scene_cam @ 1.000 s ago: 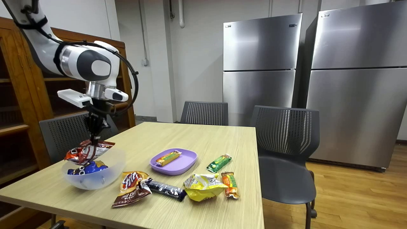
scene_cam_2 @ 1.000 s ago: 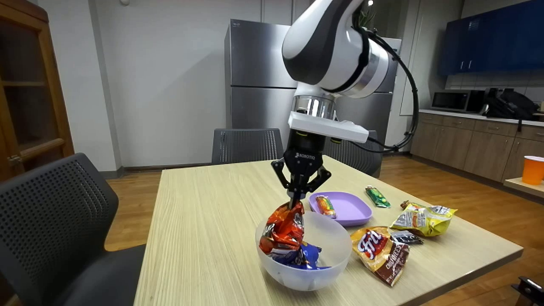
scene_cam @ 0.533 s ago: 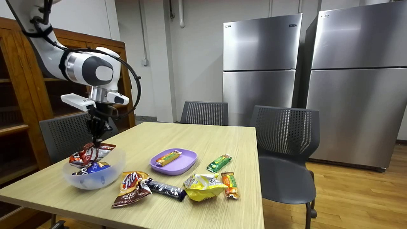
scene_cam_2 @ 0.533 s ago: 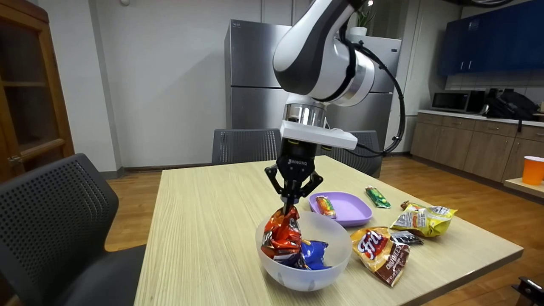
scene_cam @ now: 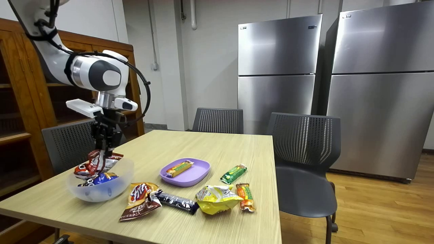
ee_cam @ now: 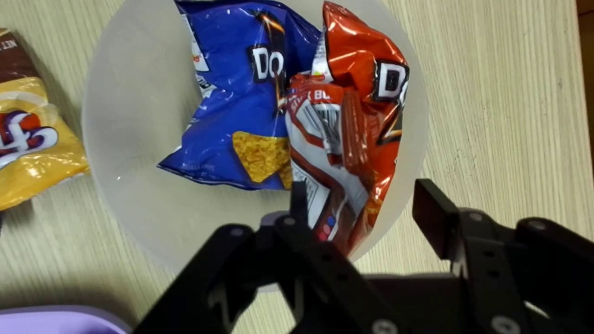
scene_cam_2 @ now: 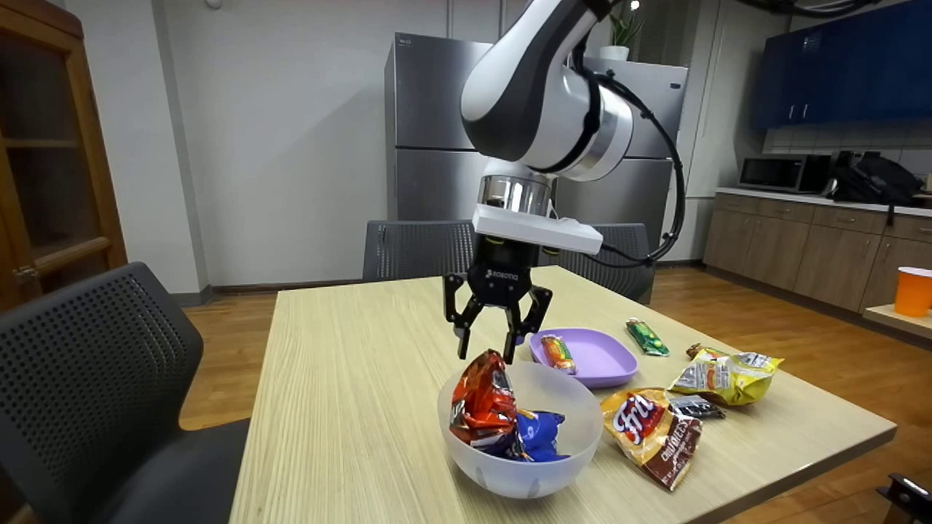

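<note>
We find the fingers [ee_cam: 434, 220] apart about the top of the red chip bag [scene_cam_2: 482, 406]; a blue bag [ee_cam: 236, 102] shares the bowl [scene_cam_2: 524, 478].

Four chip bags [scene_cam: 139, 200] are showing, two of them sitting inside one bowl [scene_cam_2: 524, 477] and two lying on one tabletop [scene_cam: 217, 145]. Four wrapped snack bars [scene_cam: 234, 174] are showing as well, one of them resting on one plate [scene_cam: 198, 171] and three lying straight on the tabletop. One robot arm [scene_cam_2: 553, 131] is carrying one hand [scene_cam_2: 486, 356]. Three chair backs [scene_cam: 303, 139] and two fridges [scene_cam: 278, 74] are showing in both exterior views. One cup [scene_cam_2: 911, 293], one microwave [scene_cam_2: 775, 173] and one potted plant [scene_cam_2: 615, 52] are showing in an exterior view.
</note>
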Robot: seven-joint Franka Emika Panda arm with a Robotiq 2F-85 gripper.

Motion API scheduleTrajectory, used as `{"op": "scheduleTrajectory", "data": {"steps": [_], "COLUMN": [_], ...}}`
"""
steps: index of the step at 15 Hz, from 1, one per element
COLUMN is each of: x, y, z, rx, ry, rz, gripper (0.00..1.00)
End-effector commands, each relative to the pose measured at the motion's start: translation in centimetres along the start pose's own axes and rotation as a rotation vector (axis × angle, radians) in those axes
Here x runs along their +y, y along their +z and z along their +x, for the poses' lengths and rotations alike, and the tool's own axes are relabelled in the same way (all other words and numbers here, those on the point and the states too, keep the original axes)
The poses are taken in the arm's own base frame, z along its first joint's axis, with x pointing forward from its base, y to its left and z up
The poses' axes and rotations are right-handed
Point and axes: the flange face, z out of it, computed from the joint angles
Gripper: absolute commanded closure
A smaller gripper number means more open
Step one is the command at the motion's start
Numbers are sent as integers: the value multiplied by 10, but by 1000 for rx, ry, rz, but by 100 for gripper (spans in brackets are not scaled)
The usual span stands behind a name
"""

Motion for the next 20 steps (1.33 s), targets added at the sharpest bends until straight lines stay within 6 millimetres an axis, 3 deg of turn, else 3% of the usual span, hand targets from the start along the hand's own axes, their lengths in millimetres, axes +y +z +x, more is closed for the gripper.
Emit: {"op": "scheduleTrajectory", "data": {"steps": [1,3,9,14,18,20], "x": [-5,-4,5,32,55,54], "y": [-16,-23,-47,-65,-71,-64], "z": [-2,-3,0,16,27,32], "rx": [13,25,71,108,118,111], "ry": [-5,-2,31,127,185,153], "rz": [-4,2,16,35,40,32], "gripper": [6,0,0,0,0,0]}}
